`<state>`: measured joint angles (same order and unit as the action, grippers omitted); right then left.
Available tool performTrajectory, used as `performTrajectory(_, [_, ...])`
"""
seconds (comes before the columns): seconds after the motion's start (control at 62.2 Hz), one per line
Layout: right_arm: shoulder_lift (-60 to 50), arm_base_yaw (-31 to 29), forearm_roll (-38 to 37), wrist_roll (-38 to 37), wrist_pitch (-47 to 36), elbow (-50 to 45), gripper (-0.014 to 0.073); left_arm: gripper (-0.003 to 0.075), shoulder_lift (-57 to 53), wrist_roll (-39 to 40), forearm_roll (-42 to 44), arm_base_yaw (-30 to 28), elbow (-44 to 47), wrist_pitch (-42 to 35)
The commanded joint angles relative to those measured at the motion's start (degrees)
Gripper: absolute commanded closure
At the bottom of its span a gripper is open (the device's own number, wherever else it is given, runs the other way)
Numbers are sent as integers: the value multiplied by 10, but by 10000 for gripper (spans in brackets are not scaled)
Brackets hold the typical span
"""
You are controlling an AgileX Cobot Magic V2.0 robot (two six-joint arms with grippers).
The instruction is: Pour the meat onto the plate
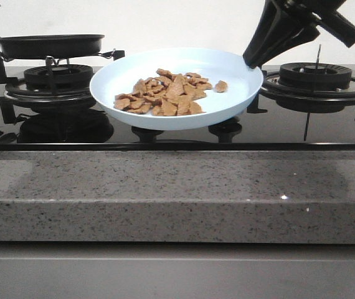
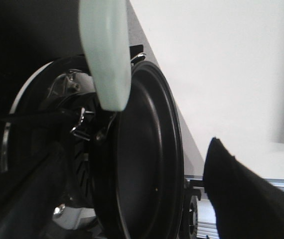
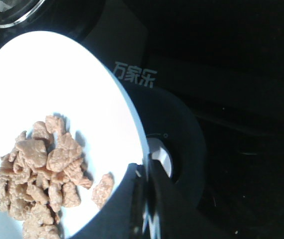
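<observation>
Above the hob, right gripper pinches one plate by its right rim, held aloft. One heap of meat sits left of the grip. Left gripper: jaw state unclear; one black pan beside it.

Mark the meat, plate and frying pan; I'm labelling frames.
meat (image 1: pixel 165 93), front view, middle of the heap.
plate (image 1: pixel 227 62), front view, bare inner surface near the far rim.
frying pan (image 1: pixel 50 45), front view, side wall.

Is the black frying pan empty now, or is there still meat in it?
Empty, as far as visible: the left wrist view shows the frying pan's bare black inside. The meat lies on the plate.
</observation>
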<state>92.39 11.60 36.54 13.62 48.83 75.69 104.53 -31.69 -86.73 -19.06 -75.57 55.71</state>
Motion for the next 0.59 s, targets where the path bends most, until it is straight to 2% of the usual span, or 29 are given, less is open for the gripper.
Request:
performTrajectory(0.0, [-29,0,26,4,-13,13,645,165,-49,9,-12,-8,-15,27])
performTrajectory(0.064, [-29,0,26,4,-13,13,645,181,-63,9,-7,-11,-15,34])
performTrajectory(0.145, [-29,0,26,4,-13,13,645,252,-80,9,11,-11,-15,37])
performTrajectory(0.257, [-29,0,26,4,-13,13,645,452,-102,9,29,-10,-15,44])
performTrajectory(0.37, [-29,0,26,4,-13,13,645,741,-133,8,37,-10,-11,47])
performTrajectory(0.579, [-29,0,26,4,-13,13,645,741,-203,-24,54,-8,16,44])
